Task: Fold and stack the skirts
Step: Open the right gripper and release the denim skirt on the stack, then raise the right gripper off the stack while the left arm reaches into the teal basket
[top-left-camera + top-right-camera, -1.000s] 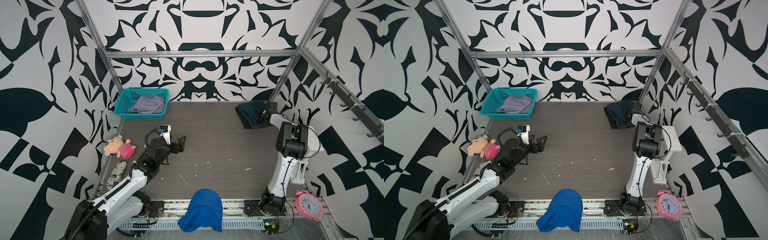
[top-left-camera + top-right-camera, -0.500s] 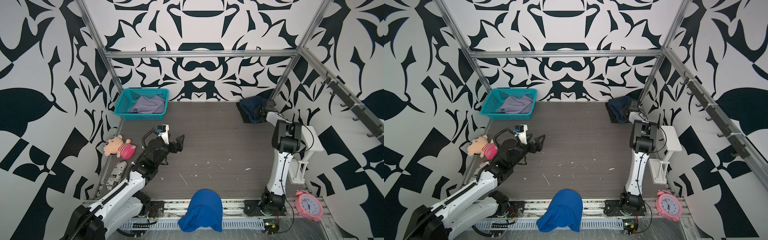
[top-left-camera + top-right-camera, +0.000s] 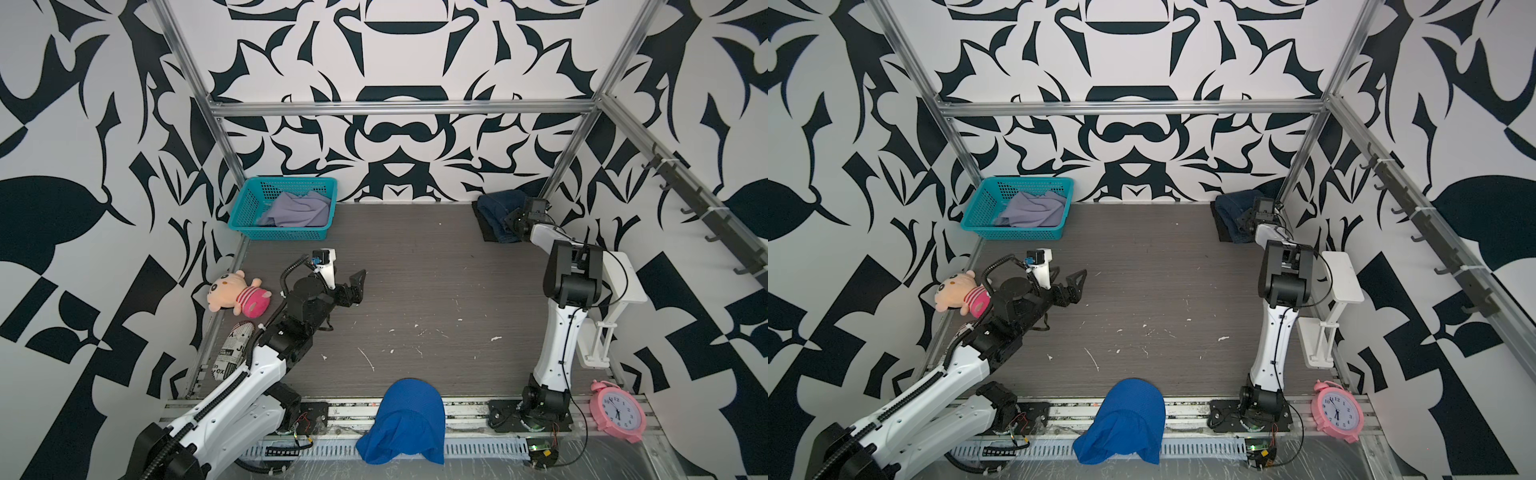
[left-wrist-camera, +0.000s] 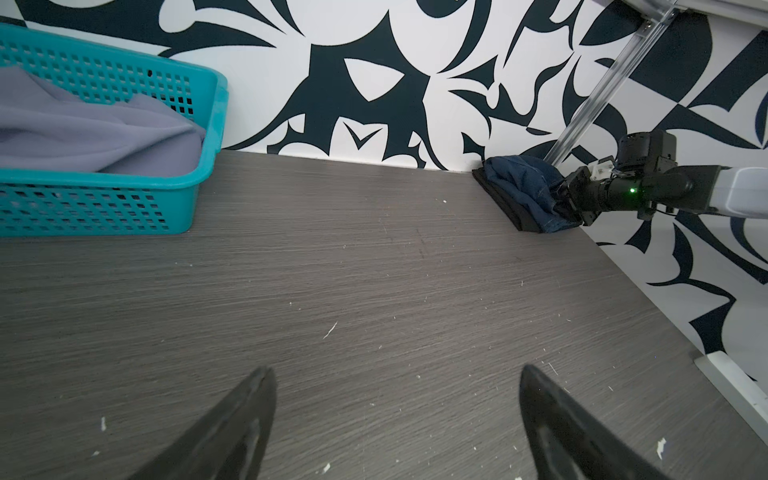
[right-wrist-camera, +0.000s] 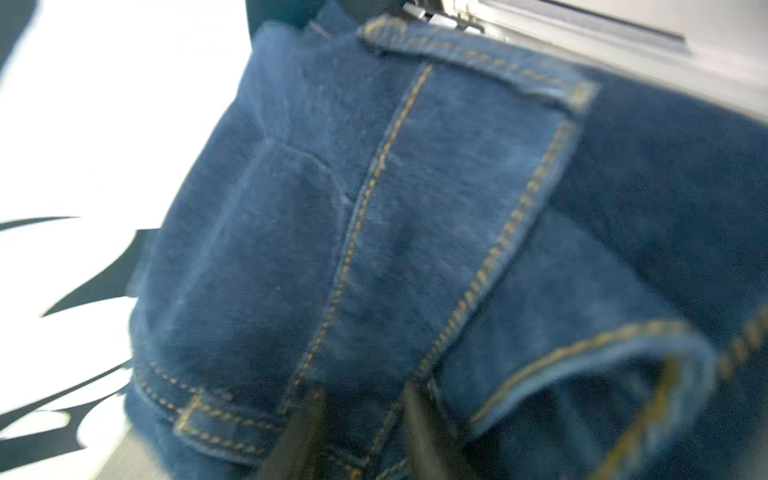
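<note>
A crumpled dark denim skirt with tan-stitched seams lies on a flat black skirt in the far right corner of the bench. The right arm's jaws sit slightly parted against the denim; whether they pinch it I cannot tell. The left arm's jaws are spread wide and empty. A soft lavender skirt lies rumpled in the teal mesh basket.

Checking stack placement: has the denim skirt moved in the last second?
Yes. The denim skirt has slid toward the back wall, nearer the corner post.
</note>
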Tool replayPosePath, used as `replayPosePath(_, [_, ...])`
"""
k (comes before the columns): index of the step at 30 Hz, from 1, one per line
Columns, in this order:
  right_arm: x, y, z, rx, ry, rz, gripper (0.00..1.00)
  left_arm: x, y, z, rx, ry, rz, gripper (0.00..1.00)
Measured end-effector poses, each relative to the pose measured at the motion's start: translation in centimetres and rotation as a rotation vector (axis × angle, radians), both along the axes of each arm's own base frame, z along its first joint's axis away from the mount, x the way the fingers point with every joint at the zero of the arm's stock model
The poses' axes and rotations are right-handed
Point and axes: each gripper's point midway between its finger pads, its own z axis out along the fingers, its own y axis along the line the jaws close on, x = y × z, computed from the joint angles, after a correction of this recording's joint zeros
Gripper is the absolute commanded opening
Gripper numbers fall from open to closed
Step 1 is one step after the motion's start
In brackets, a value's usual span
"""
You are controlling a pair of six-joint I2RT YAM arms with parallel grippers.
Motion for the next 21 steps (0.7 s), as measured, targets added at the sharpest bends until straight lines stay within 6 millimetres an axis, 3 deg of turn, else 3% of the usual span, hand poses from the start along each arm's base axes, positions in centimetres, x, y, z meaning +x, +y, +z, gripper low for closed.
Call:
replayPosePath(1, [-0.2, 0.3, 0.8, 0.003, -0.011, 0.014, 0.65, 0.1, -0.1, 0.2, -0.001, -0.004, 0.0, 0.94])
replayPosePath(7, [-0.8, 1.7, 7.7, -0.006, -0.125, 0.093, 0.7, 1.0, -0.8, -0.3, 0.012, 0.025, -0.008, 0.94])
replayPosePath(9, [-1.4, 2.3, 10.3, -0.016, -0.172, 0.121, 0.89, 1.3, -1.0, -0.6, 0.018, 0.037, -0.009, 0.94])
replayPosePath(10, [-1.9, 2.6, 11.7, -0.021, -0.199, 0.133, 0.93, 1.5, -1.1, -0.6, 0.021, 0.041, -0.01, 0.94])
replayPosePath(15, [-4.7, 4.0, 16.1, -0.025, -0.285, 0.179, 0.92, 2.9, -1.3, 1.1, 0.015, 0.027, 0.0, 0.93])
replayPosePath(16, [-5.3, 4.4, 16.6, -0.023, -0.295, 0.189, 0.87, 3.5, -1.2, 1.7, 0.01, 0.021, 0.007, 0.92])
replayPosePath(18, [-6.9, 5.2, 16.8, -0.018, -0.308, 0.202, 0.79, 4.6, -0.4, 2.8, 0.0, 0.02, 0.033, 0.9])
replayPosePath(21, [-9.8, 7.5, 15.6, -0.007, -0.295, 0.244, 0.75, 6.9, 1.8, 4.5, -0.022, 0.036, 0.108, 0.86])
